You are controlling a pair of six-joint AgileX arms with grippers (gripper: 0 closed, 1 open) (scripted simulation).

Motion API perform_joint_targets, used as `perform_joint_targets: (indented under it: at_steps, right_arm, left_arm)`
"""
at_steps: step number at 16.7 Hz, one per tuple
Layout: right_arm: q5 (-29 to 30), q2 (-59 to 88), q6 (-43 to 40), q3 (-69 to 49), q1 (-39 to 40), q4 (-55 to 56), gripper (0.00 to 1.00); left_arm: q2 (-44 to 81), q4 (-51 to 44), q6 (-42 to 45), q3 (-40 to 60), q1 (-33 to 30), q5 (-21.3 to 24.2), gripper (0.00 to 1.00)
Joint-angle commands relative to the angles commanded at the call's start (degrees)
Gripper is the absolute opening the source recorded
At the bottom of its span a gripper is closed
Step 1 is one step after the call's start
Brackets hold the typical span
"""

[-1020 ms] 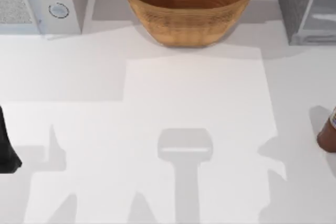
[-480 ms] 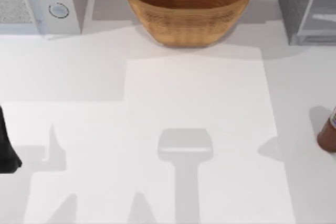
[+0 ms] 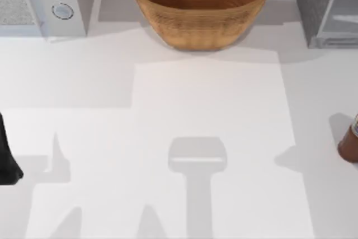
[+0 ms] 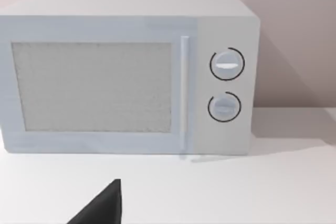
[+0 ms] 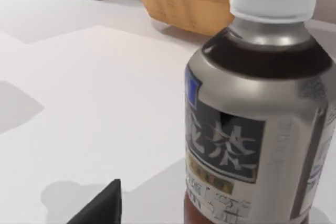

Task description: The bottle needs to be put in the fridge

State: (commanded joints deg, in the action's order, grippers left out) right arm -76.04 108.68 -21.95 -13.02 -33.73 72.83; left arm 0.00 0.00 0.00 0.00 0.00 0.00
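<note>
The small reddish-brown bottle point(image 5: 257, 114) stands upright at the bench's point(image 3: 207, 99) right edge — nearer my right hand, whose finger spread I cannot tell.

Simulated kitchen counter: microwave point(image 4: 126, 74) with two dials, fridge point(image 3: 327, 6), woven bowl point(image 3: 201, 6) on white table point(image 3: 168, 110).

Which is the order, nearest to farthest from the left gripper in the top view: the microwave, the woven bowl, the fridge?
From the left gripper, at the table's left edge:
1. Microwave, far left corner.
2. Woven bowl, far middle.
3. Fridge, far right corner.
</note>
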Motion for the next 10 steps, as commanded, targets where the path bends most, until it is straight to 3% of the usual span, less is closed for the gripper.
perform_joint_targets:
  at_steps: [10]
  right_arm:
    - [12.93, 9.07, 12.15, -2.57, 13.3, 17.89, 1.0]
  left_arm:
    - [0.0, 0.0, 0.0, 0.0, 0.0, 0.0, 1.0]
